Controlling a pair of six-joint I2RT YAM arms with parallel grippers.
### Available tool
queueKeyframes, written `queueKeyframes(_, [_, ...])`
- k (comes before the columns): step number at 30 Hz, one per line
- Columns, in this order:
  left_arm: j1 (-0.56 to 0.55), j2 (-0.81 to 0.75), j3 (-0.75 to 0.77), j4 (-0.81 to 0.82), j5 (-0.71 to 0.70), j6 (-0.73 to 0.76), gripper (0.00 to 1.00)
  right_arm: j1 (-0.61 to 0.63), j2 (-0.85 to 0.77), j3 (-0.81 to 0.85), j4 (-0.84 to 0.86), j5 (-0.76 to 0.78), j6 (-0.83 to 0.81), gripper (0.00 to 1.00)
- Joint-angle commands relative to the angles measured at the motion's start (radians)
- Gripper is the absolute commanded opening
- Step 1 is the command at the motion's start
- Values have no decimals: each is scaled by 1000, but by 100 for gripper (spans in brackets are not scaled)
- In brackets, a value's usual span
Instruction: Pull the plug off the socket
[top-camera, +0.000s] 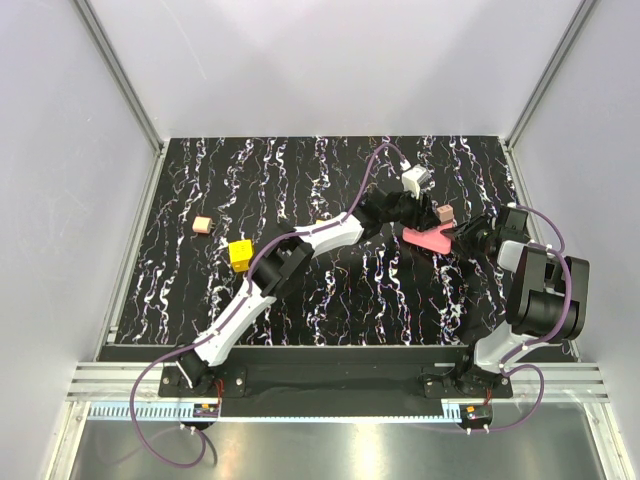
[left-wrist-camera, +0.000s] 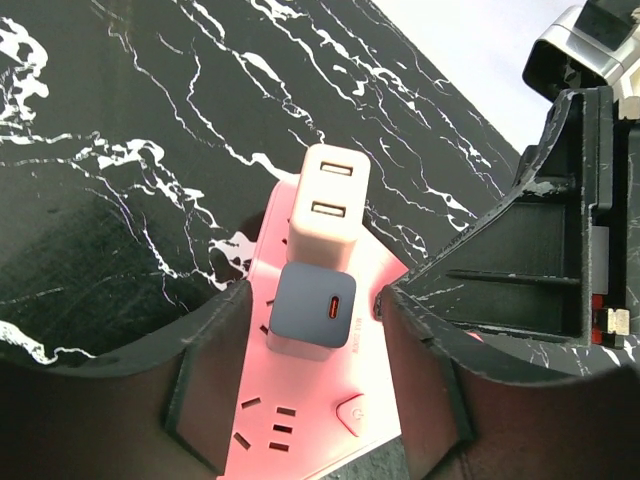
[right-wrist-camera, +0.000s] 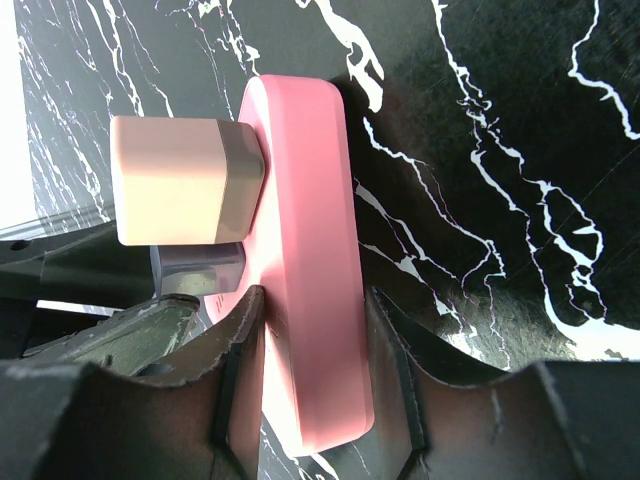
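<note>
Two plugs sit side by side in the pink socket strip (top-camera: 428, 240), which lies toward the far right of the black marbled table (top-camera: 330, 300), between your two arms. The beige plug (left-wrist-camera: 325, 205) shows two ports on its top face. The grey plug (left-wrist-camera: 312, 305), with a single port, stands just beside it and touches it, nearer your left arm.

Your left pincer (left-wrist-camera: 315, 290) reaches in at a slant to the grey plug, one finger on each flank. In the left wrist view its fingers (left-wrist-camera: 210, 380) stand very close to the plug's sides with a thin line of pink showing on each side. I cannot tell whether they are pressing on it or only bracketing it. Both plugs are seated in the strip.

Your right pincer (right-wrist-camera: 312, 300) is clamped on the socket strip across its thin edges, both fingers (right-wrist-camera: 240, 340) against the pink casing. From that wrist camera the strip appears edge-on, with the beige plug jutting out to the left.

Well off to the left on the table lie a yellow block (top-camera: 240, 255) and a small tan cube (top-camera: 203, 225), apart from each other.
</note>
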Motion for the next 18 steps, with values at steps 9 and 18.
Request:
queueKeyframes(9, [-3,-12,21,17,17,-15,52,16,37,-47,-165,116,-74,0])
queueKeyframes(18, [-3,-20,8,51,37,-17,22,16,35,-48,-165,118,-75,0])
